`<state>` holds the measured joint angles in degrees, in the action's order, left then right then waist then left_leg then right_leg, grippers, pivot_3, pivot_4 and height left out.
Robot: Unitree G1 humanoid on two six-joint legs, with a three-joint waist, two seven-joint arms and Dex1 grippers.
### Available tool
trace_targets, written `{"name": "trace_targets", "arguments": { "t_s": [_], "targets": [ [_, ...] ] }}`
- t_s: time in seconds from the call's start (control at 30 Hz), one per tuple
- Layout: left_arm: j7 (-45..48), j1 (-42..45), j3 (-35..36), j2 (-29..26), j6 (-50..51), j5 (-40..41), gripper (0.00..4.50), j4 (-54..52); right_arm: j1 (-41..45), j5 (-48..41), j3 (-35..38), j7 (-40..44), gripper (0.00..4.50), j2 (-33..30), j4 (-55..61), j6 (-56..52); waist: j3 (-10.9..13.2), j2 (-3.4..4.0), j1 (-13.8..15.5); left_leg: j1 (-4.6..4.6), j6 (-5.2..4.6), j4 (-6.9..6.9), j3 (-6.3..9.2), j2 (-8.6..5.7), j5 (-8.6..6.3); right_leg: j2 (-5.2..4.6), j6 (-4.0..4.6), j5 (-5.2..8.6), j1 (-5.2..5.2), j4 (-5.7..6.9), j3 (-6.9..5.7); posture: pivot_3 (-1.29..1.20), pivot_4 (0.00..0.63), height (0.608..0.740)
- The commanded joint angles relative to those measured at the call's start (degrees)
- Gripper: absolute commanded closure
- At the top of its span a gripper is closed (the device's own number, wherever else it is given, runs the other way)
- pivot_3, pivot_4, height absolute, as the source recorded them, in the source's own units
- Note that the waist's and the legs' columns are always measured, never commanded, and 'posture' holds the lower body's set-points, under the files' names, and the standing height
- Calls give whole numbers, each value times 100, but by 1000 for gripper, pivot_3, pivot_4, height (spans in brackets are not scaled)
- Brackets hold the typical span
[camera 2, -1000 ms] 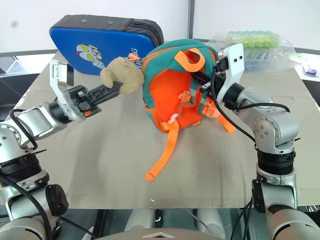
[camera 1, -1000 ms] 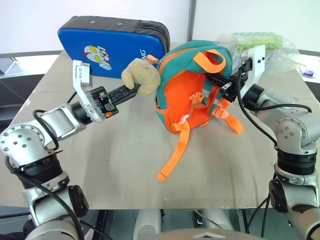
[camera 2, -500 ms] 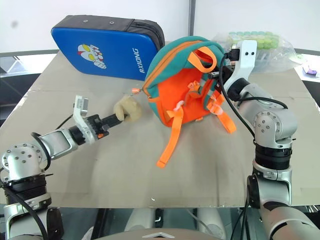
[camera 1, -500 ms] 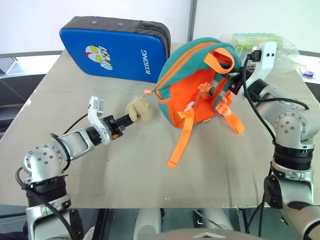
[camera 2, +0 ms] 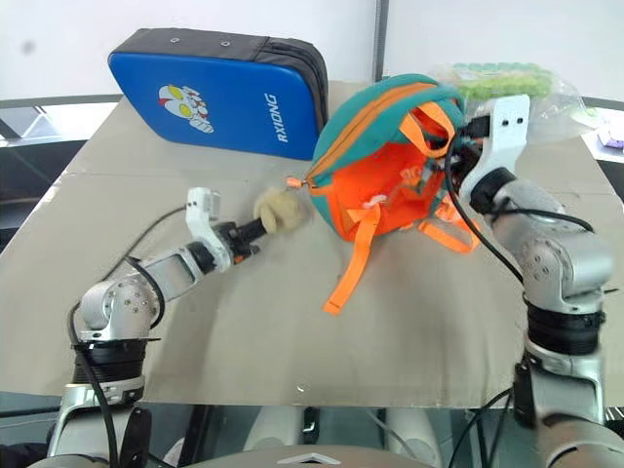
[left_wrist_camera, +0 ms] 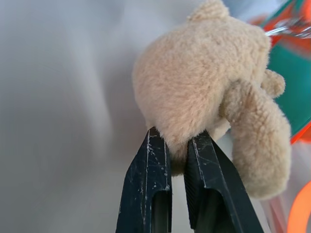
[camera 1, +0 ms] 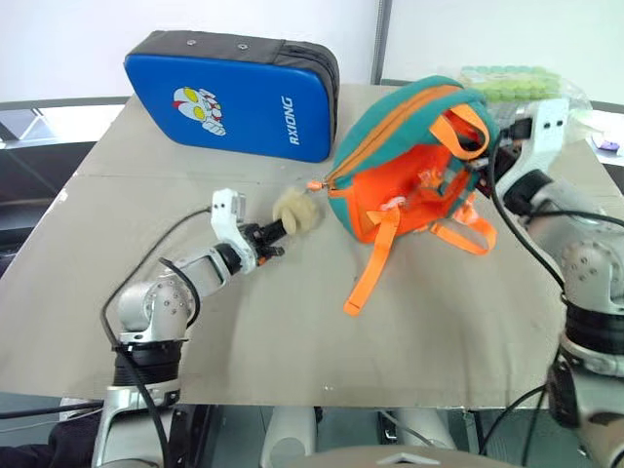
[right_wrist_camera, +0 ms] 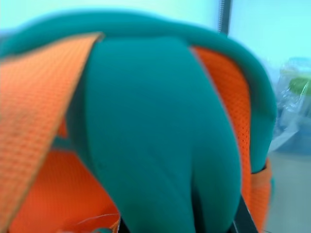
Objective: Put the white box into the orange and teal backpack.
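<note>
the orange and teal backpack (camera 1: pixel 414 156) sits toward the right rear of the surface (camera 1: pixel 244 331), propped up with its strap side facing the robot and a long orange strap (camera 1: pixel 370 268) trailing forward onto the surface. its long axis runs tilted, from the lower left up toward the rear right, where the top handle is.

the left hand (left_wrist_camera: pixel 176 145) is nipped shut on the tan plush toy (camera 1: pixel 295 212), which is tied to the bag's zipper end just left of the bag. the right hand (camera 1: pixel 478 174) is pressed into the bag's upper part at the straps, closed on bunched fabric as far as the right wrist view suggests.

the bag looks soft and light, likely to sag and slide unless held in two places; the zipper edge and top handle seem the best holds.

the white box cannot be made out on the surface. behind stand a blue padded case (camera 1: pixel 234 93) and a clear plastic bag (camera 1: pixel 517 83).
</note>
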<state>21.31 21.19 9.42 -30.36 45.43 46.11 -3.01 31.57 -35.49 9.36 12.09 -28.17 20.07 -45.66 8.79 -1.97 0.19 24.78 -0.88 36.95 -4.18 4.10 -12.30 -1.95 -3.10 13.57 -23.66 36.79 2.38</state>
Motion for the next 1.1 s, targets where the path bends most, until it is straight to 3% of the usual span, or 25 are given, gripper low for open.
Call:
{"name": "trace_targets", "arguments": {
  "t_s": [0.03, 0.1, 0.2, 0.27, 0.3, 0.43, 0.57, 0.83, 1.1],
  "targets": [
    [633, -103, -157, -352, -389, -426, 4500, -394, -210, 24, 174, 377, 3596, -218, 326, 255, 0, 0, -40, -1, 0, -3, 1, 1, 0, 1, 0, 0, 0, 0, 0, 0, 150, 740],
    [954, -267, -137, -518, -369, -407, 4500, -642, -454, -145, 263, 746, 2610, -388, 498, 222, 1, 1, -73, -1, 0, -11, 1, 1, 0, 2, 0, 0, -1, -1, 0, 0, 150, 740],
    [1214, -532, 11, -775, -350, -447, 3321, -875, -880, -653, 712, 1500, 1269, -862, 733, 128, 4, 3, -80, 2, 0, -17, 2, 2, 0, 1, -1, 1, -5, -3, -1, 0, 150, 740],
    [1491, -799, 64, -1029, -468, -566, 2274, -1100, -1324, -875, 1062, 2064, 205, -1345, 854, 92, 5, 3, -73, 2, 0, -24, 4, 2, 0, 0, 0, 2, -6, -7, -2, 0, 150, 740],
    [1555, -930, 155, -1094, -459, -519, 2027, -1208, -1567, -992, 1241, 2310, 28, -1580, 900, 34, 5, 3, -68, -1, 0, -26, 2, 2, 0, 0, -1, 2, -4, -9, -1, 0, 150, 740],
    [1964, -1486, 419, -1290, -680, -530, 43, -1590, -2419, -1033, 1677, 3043, 0, -2228, 1072, 140, 5, 2, -74, -5, 0, -28, 2, 2, 0, -2, 5, 6, -2, -12, -1, 0, 150, 740],
    [2343, -2198, 1042, -1059, -1332, -426, 43, -1839, -3384, -781, 2292, 3552, 0, -2439, 1206, 487, 5, 3, -88, -16, -1, -26, 0, 5, 0, -2, 14, 12, 2, -11, 1, 0, 150, 740],
    [3488, -3672, 2140, -1648, -1326, -225, 43, -1855, -5004, -47, 3151, 4407, 0, -2174, 1008, 1581, -1, -4, -72, -15, 0, -12, -4, 7, -1, -6, 21, 17, 2, -9, 2, 0, 150, 740],
    [3645, -3937, 2148, -1588, -1727, -609, 43, -1688, -5355, 286, 3015, 4483, 0, -2078, 784, 1940, -7, -7, -80, -25, 1, -9, -2, 11, -2, -15, 22, 18, 1, -12, 2, 0, 150, 740]
  ]
}}
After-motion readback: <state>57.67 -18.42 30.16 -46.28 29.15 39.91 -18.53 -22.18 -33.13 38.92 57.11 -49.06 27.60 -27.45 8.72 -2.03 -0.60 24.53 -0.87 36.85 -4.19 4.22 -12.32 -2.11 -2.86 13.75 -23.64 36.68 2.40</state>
